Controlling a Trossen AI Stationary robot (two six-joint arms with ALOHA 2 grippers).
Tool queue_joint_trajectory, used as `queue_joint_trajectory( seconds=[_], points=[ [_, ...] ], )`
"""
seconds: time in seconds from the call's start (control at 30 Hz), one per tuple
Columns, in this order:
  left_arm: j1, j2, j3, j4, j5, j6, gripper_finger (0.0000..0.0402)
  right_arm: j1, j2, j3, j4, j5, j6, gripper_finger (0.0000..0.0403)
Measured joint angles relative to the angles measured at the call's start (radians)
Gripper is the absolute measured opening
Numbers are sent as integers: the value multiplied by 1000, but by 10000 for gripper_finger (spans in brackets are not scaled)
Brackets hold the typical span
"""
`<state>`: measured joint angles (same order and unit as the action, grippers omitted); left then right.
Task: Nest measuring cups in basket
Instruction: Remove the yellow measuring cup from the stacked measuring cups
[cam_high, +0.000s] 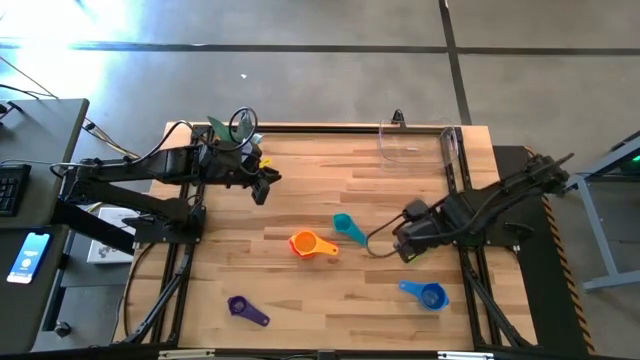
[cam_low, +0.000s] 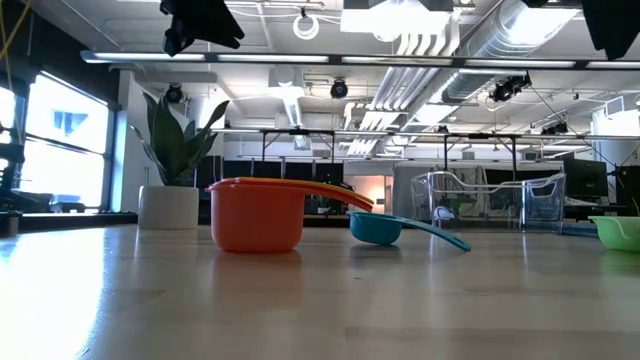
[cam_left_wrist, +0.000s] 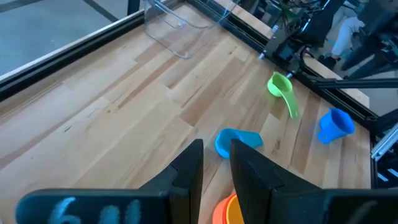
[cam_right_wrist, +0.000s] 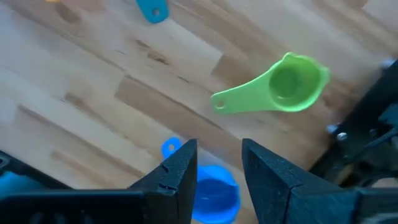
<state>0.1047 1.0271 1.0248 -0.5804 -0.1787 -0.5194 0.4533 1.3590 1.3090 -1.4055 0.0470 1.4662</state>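
a wooden surface (cam_high: 300, 180) seen from above: at left the left claw (cam_high: 262, 187) hovers empty, its fingers a narrow gap apart, near a potted plant (cam_low: 175, 170). a purple cup (cam_high: 244, 309) lies near the front, an orange cup (cam_high: 308, 244) with a yellow one nested in it sits mid-surface, a teal cup (cam_high: 347, 227) just beside it. farther right the right claw (cam_high: 407, 250) hangs partly open and empty above a green cup (cam_right_wrist: 280, 89), a blue cup (cam_high: 428, 294) nearby; with the clear basket (cam_high: 415, 145) well apart at the back edge, a weak pinch on a thin handle could likely drop a cup on the way.
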Motion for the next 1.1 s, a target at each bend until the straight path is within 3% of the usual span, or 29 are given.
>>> queue_joint_trajectory(
  seconds=[0.1,0.37,0.5,0.63,0.83,1.1],
  points=[
    [0,0,0,0,8,18,71,25,0,0,49,11,69,119],
    [0,0,0,-27,155,68,71,52,4,0,208,92,216,119],
    [-15,0,0,-117,234,68,71,38,19,0,302,150,191,119],
    [-63,0,-1,-209,244,82,71,11,55,0,392,167,122,119],
    [-128,14,-46,-161,221,101,71,-55,123,0,478,178,28,119],
    [-140,134,-48,-85,215,242,71,-123,141,0,567,227,-48,119]
  ],
)
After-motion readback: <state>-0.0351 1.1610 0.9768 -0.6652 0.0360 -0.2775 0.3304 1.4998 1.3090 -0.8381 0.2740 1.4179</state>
